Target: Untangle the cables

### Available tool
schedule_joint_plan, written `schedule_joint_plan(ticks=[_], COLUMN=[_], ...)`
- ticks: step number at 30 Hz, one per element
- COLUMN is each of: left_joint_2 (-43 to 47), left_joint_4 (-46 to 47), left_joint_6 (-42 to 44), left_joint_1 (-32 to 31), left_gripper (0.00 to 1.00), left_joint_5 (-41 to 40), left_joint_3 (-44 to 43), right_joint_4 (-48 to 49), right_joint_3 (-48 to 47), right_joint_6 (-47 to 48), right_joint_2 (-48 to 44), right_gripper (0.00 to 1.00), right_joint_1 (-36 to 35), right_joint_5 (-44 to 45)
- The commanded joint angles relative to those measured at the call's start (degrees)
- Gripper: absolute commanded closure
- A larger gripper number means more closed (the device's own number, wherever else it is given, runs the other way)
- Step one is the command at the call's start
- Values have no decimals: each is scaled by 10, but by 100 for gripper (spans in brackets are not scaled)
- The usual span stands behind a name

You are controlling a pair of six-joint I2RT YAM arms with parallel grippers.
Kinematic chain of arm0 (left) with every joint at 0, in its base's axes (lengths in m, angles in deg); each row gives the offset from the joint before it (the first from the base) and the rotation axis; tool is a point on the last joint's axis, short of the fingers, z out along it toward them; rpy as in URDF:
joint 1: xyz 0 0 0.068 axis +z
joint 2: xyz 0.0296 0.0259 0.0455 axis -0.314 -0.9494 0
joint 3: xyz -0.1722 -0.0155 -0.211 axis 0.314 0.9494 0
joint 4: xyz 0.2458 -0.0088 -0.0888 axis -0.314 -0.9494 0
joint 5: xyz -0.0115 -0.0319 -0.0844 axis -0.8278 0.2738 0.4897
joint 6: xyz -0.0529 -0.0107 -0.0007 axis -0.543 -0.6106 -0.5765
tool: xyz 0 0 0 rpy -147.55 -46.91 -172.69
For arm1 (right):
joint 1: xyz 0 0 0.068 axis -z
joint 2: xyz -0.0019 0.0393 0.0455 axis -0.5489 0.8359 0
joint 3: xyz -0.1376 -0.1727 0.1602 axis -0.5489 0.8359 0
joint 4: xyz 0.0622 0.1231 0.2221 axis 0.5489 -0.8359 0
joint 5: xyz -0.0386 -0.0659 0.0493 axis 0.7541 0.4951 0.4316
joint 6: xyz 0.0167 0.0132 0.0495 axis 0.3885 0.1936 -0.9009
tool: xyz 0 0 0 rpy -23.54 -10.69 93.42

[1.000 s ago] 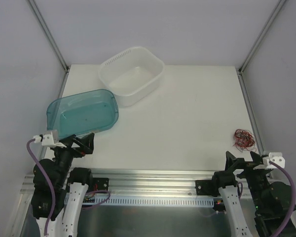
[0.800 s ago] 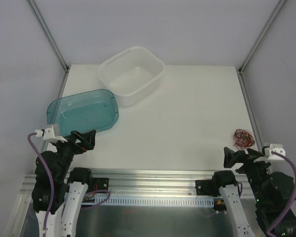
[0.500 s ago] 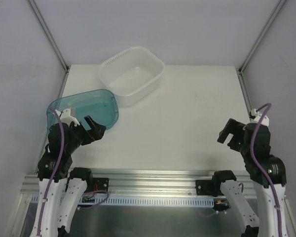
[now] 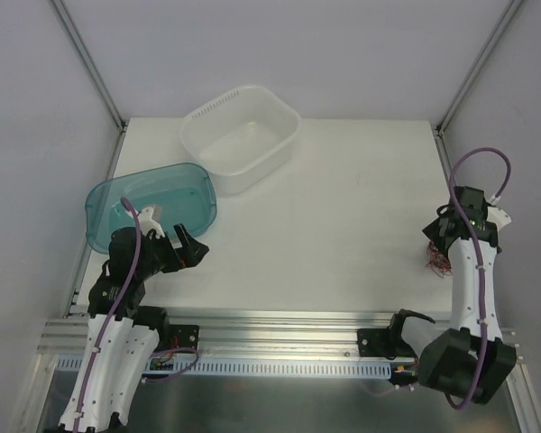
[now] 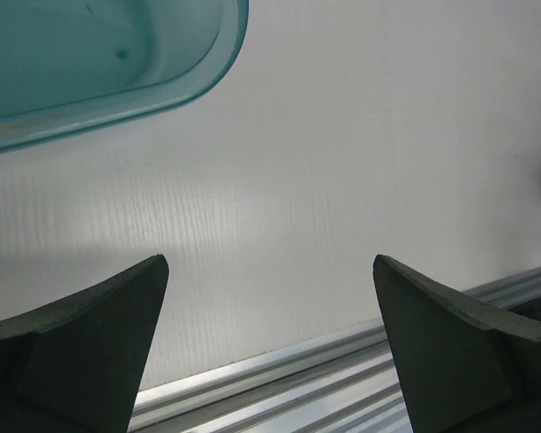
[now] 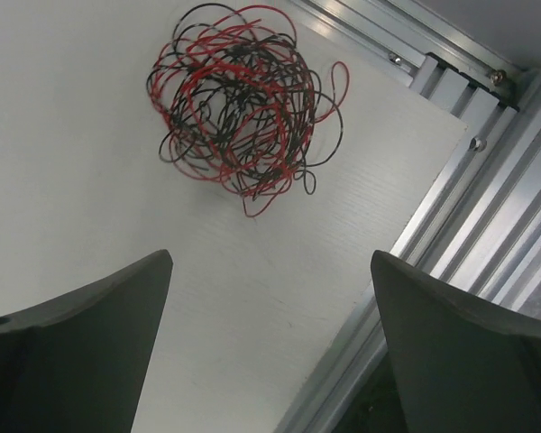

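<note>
Right wrist: right pincer (image 6: 270,262) gapes empty, seemingly above cables (image 6: 234,99); left pincer (image 5: 269,262) gapes too.

Overhead view; close downward wrist views; cables (image 6: 234,99) in all

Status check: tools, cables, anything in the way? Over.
Left tool open, empty, beside teal bin. Right tool open, aimed at the cables. Cables one tangled red-and-black clump on table, untouched. Nothing blocking.

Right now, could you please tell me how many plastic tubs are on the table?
2. The white tub sits at the far middle of the table; the teal tub lies nearer, by the left edge. No others seem hidden.
</note>
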Motion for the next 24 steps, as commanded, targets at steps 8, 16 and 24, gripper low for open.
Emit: schedule_joint_plan(ticks=[8, 16, 24], left_joint_2=[25, 29, 25], left_joint_4=[54, 58, 62], left_joint_6=[21, 22, 21], left_joint_1=[-14, -19, -19], left_gripper=[1, 1, 1], left_joint_5=[42, 44, 50], left_joint_3=[20, 22, 24], right_joint_4=[160, 257, 264], right_joint_3=[37, 42, 17], right_joint_6=[-135, -92, 29], right_joint_2=[175, 297, 287], right_gripper=[6, 17, 83], right_joint_1=[91, 102, 30], right_joint_5=[-36, -85, -107])
